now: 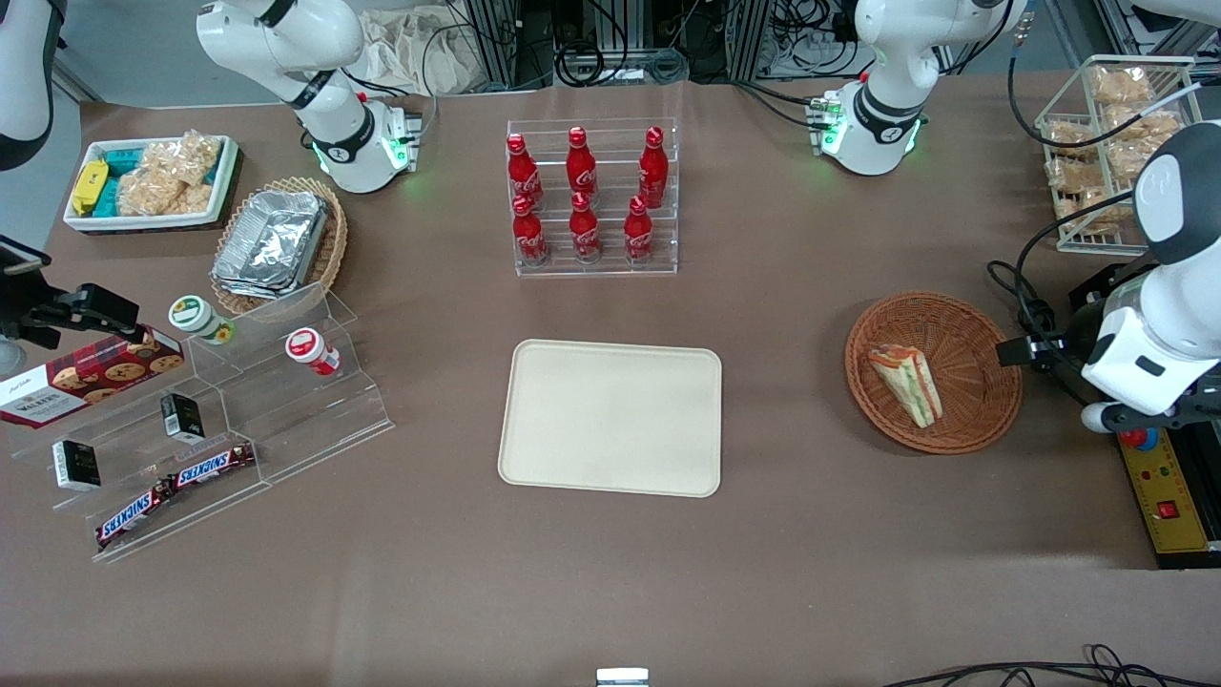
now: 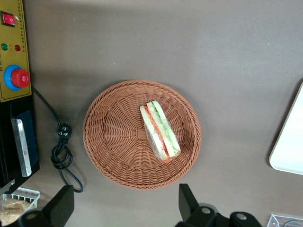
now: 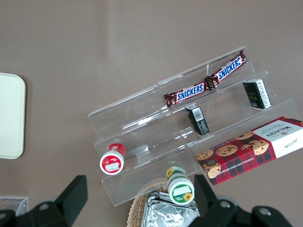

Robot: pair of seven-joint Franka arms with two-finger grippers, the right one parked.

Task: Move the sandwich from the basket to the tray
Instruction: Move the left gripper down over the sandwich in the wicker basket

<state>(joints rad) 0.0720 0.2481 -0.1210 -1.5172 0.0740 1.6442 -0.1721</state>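
Note:
The sandwich (image 1: 906,384) is a clear-wrapped wedge of pale bread with green and orange-red filling. It lies in the round reddish-brown wicker basket (image 1: 968,329). The cream tray (image 1: 610,417) lies bare on the table, beside the basket toward the parked arm's end. My left gripper (image 1: 1035,348) hangs high beside the basket's rim, toward the working arm's end. In the left wrist view the gripper (image 2: 125,208) is wide open and empty, its fingers (image 2: 188,201) apart from the basket (image 2: 113,142) and the sandwich (image 2: 160,131). The tray's edge (image 2: 289,146) shows there too.
A yellow control box (image 1: 1166,487) with a red button and black cables (image 2: 64,151) lie close to the basket. A wire rack of bagged snacks (image 1: 1107,143) stands farther from the camera. A clear stand of red bottles (image 1: 591,196) stands farther back than the tray.

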